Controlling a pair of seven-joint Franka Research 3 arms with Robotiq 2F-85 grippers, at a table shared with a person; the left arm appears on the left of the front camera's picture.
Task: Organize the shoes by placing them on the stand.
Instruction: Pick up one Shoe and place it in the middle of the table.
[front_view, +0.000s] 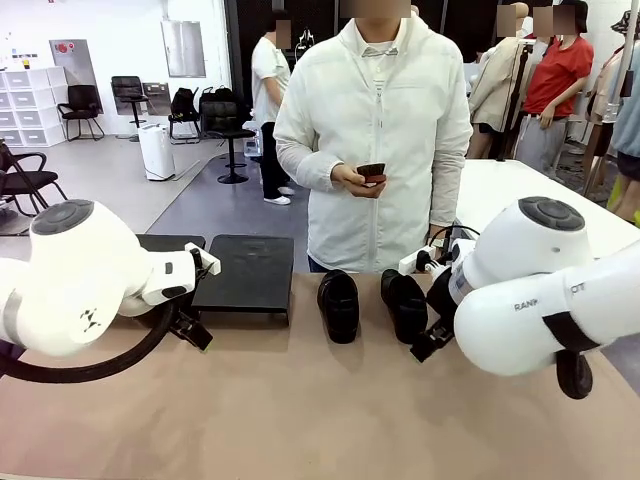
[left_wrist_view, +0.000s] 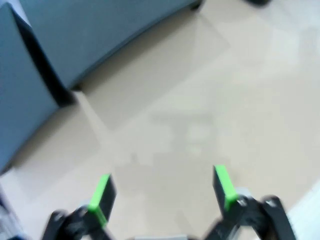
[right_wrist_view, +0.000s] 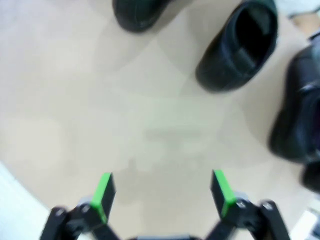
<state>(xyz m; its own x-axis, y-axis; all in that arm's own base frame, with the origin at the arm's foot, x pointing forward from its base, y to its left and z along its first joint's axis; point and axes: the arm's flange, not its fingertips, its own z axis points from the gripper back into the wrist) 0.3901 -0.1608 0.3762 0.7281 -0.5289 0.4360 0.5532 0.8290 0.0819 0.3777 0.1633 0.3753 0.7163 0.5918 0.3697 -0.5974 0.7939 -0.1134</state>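
Black shoes (front_view: 338, 305) are seen on the tan tabletop (front_view: 300, 420), just beside the stand (front_view: 245, 272) on the robot's right; none seen on it. Left gripper (left_wrist_view: 162, 192) & right gripper (right_wrist_view: 162, 192) are spread wide, nothing gripped. Risk: if a shoe is pinched off-centre, it could be tilted or dropped; the stand edge could be clipped.

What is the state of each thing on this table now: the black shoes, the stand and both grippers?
Low flat black stand: no shoe on the parts in view.
Matte black round-toed shoe nearer the stand: upright on the tan tabletop, not on the stand.
Second matte black shoe: upright on the tabletop, beside the first, not touching it.
Left gripper: open, empty.
Right gripper: open, empty.
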